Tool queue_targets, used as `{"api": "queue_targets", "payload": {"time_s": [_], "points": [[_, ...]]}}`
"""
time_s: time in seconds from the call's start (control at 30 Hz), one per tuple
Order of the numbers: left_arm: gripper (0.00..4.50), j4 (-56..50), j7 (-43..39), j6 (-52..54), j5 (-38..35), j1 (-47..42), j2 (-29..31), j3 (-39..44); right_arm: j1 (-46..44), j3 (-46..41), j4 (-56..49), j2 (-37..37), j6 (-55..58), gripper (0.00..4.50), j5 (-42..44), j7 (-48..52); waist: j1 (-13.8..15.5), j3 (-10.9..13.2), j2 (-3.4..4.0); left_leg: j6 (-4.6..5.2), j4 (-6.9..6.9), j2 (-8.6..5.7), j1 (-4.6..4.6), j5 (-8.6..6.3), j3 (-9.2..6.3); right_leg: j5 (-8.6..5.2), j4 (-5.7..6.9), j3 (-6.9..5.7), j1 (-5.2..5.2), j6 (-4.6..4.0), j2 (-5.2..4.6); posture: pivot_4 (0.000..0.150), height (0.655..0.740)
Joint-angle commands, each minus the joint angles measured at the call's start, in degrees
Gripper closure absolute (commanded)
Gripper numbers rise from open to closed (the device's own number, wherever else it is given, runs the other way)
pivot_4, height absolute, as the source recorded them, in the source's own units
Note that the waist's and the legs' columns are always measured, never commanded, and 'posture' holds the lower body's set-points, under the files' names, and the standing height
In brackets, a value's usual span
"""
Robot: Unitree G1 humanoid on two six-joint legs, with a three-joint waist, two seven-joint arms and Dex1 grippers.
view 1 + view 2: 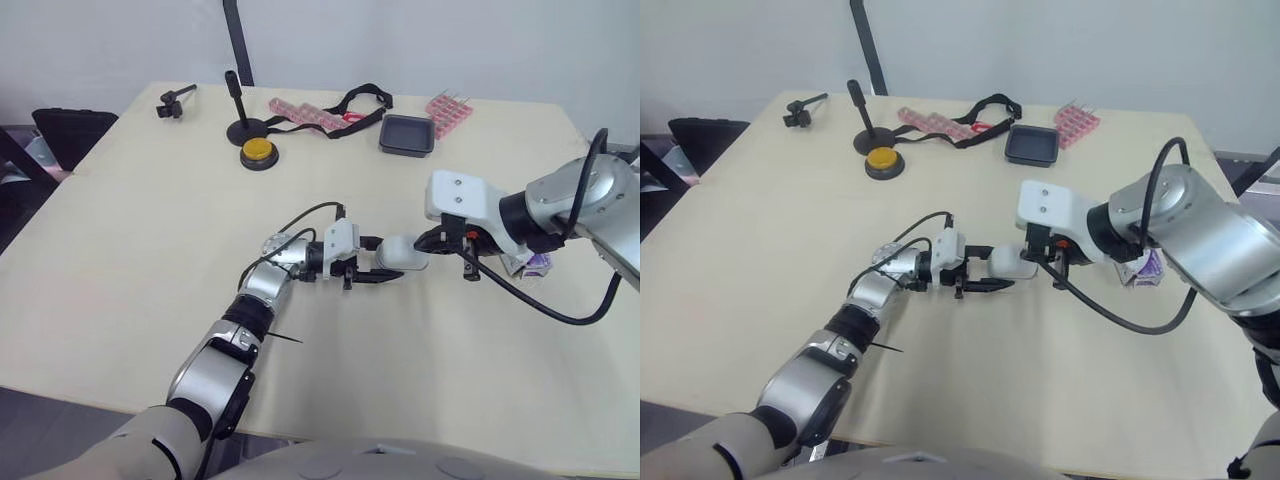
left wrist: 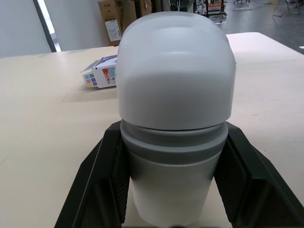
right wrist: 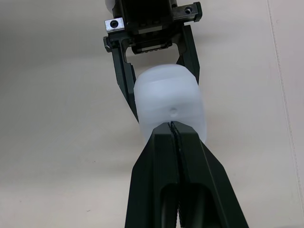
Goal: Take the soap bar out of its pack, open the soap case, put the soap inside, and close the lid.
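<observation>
While clamped on both sides by the left pincer (image 1: 393, 260) over the desk (image 1: 150, 250), soap case (image 1: 405, 250) held upright, lid on top. Right pincer (image 3: 171, 126) pressed together, tips touching the case's rounded end. Pack (image 1: 530, 264) on the desk beside the right arm. Risk: shoving the slick case out of that clamp, or skidding off without lifting the lid.

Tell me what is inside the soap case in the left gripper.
Its contents are hidden. The soap case, clamped in the left gripper, has its cloudy white lid on, so whether soap is inside cannot be told. The soap pack lies apart on the table.
</observation>
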Motion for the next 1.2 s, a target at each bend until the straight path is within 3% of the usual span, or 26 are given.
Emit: {"api": "queue_targets", "payload": {"time_s": [0.03,1.2], "points": [[2.6,-0.82,-0.1,-0.35,-0.31,-0.5,0.08,0.34,0.45,0.74,-0.71,-0.54,-0.83,4.45,-0.87,-0.45,0.0,0.0,0.0,0.0,0.0,0.0,0.0,0.0,0.0,0.0,0.0,0.0,0.0,0.0,0.0,0.15,0.7395],[2.6,-1.13,0.27,-0.46,-0.1,-0.72,0.18,0.26,-1.43,4.08,-0.24,5.59,-0.53,4.45,-1.39,-2.98,-0.48,-0.01,-0.01,-0.01,0.0,-0.01,0.04,0.01,0.0,0.0,0.0,-0.02,0.12,0.0,-0.03,0.15,0.7395]]}}
